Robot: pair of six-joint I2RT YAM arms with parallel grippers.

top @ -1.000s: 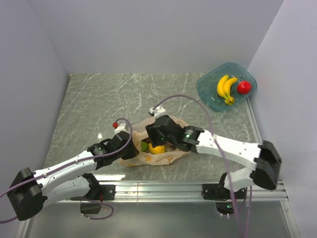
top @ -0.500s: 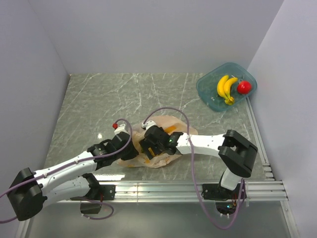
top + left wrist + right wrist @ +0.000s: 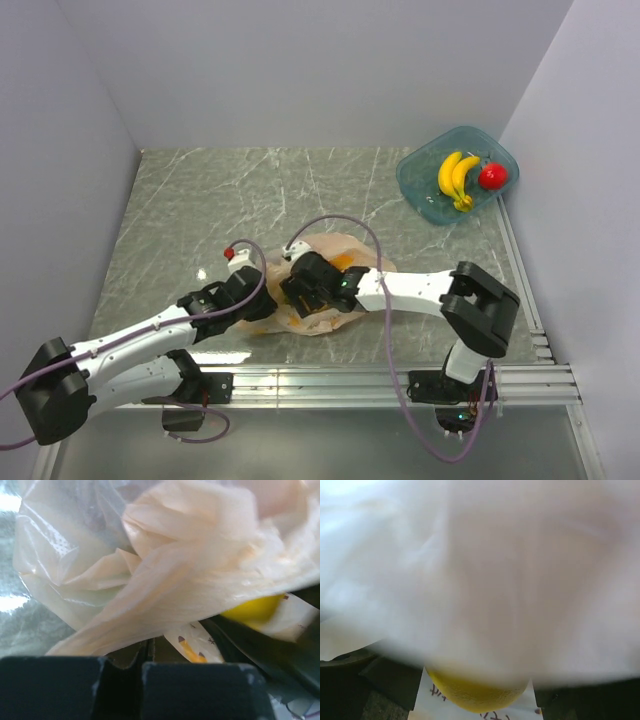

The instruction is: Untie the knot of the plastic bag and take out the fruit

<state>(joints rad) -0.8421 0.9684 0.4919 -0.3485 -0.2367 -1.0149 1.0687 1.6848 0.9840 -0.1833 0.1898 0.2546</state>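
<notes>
Nearest us, the left fingers (image 3: 50,690) are drawn almost together at the near-left edge of the plastic bag (image 3: 190,565). A fold of its thin film runs down into the narrow seam between them, so we judge that they pinch the bag. They have not shifted over the last second.

Just beyond, over the middle of the bag, the right fingers (image 3: 390,685) are buried under the film. They stand spread to either side of a yellow fruit (image 3: 475,697), close against its flanks. We cannot tell whether they press on it yet, because blurred plastic covers most of that view.

This is what has changed. A second ago the right arm reached in stretched out from the bag's right side, and the fruit lay exposed in the open mouth with something green beside it. Since then the arm has folded at the elbow and its fingers have dropped onto the fruit, hiding it from above. In the last half second almost nothing has moved.

We see no tied lump, so we take the knot to be undone. The step in hand is lifting this fruit out.

Far right of the bag, well apart from it, the teal tub (image 3: 425,195) holds bananas (image 3: 455,177) and a red fruit (image 3: 491,176).
</notes>
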